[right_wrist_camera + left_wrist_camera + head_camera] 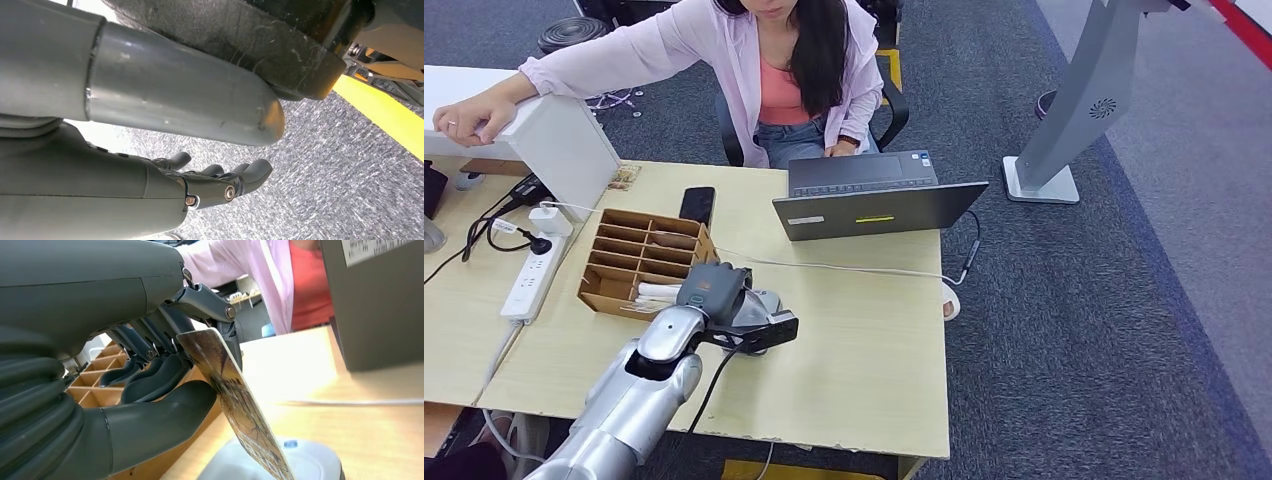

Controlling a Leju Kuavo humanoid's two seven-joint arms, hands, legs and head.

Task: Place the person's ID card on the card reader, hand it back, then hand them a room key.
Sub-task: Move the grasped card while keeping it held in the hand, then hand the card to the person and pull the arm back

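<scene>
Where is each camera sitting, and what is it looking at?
Head view: high on the robot, looking down at the desk; left arm and left hand show.
Left wrist view: behind the left hand, whose fingers hold the ID card over the card reader.
Right wrist view: faces carpet; right hand hangs empty.
Head and left wrist views share the wooden organizer.

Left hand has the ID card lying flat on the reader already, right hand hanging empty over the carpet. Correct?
Not quite. The ID card is not lying flat: the left hand holds it tilted, its lower end down at the card reader, as the left wrist view shows. The rest stands: the right hand hangs empty over the carpet.
</scene>
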